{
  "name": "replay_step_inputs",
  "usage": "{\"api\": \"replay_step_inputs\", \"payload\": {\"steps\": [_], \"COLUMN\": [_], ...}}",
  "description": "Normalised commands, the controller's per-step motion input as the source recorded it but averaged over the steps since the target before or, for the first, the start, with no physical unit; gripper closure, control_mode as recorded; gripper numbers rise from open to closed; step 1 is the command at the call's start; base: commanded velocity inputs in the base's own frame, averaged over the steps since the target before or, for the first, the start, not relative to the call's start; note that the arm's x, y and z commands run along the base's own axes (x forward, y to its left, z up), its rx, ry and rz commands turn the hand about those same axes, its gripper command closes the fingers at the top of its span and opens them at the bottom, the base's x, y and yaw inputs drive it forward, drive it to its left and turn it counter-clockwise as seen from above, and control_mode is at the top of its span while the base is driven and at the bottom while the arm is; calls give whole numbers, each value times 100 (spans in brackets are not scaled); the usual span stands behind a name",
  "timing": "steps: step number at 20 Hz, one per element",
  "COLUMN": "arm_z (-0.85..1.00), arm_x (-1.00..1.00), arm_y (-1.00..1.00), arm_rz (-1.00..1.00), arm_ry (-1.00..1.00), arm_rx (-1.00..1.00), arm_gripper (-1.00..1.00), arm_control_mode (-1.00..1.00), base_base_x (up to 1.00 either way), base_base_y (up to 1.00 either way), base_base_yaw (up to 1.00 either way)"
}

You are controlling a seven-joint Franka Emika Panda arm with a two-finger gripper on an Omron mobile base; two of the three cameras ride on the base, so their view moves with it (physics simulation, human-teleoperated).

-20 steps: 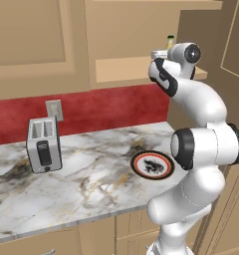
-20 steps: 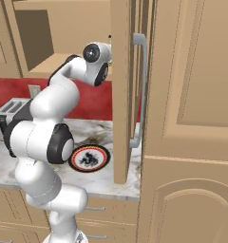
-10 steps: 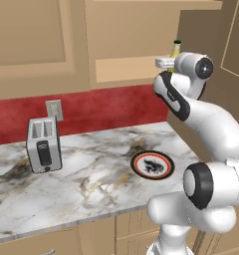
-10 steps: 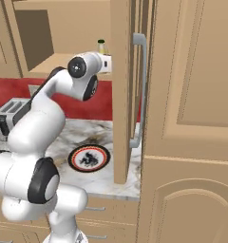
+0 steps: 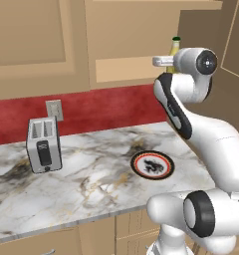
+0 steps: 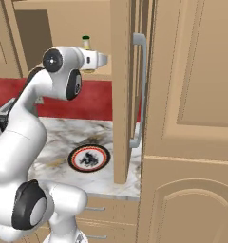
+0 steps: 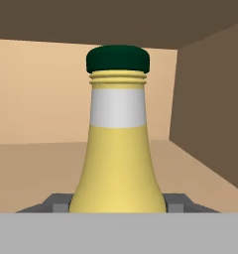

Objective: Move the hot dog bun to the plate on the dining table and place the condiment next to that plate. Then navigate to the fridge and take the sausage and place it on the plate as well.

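The condiment, a yellow bottle with a green cap and a pale neck band, is held upright in front of an open wall cabinet. My gripper is shut on its lower body, a grey fingertip pressed against each side. From the base views the condiment peeks up behind my raised white wrist. Well below it, the plate with its red-orange rim lies flat on a marble counter.
A silver toaster stands on the counter's left below a wall outlet. The open cabinet door with its long bar handle hangs just right of my hand. Tall tan cupboards close off the right side.
The arm has refolded: its elbow has dropped low toward the cameras and the wrist has shifted slightly right. The bottle has come out from the cabinet shelf in the grip.
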Motion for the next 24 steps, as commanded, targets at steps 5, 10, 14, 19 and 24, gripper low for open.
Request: {"api": "replay_step_inputs", "payload": {"steps": [5, 10, 14, 19, 24], "arm_z": [2, -2, -4, -9, 0], "arm_x": [-65, -85, -85, -67, 0], "arm_y": [15, 18, 20, 20, 0], "arm_rz": [0, -1, -1, 0, 0], "arm_ry": [4, 0, 0, 0, 0], "arm_rx": [0, 0, 0, 0, 0], "arm_gripper": [100, 100, 100, 100, 100], "arm_control_mode": [-100, -100, -100, 100, 100], "base_base_x": [0, 0, 0, -18, -69], "base_base_y": [0, 0, 0, 8, 58], "base_base_yaw": [0, 0, 0, 3, 45]}}
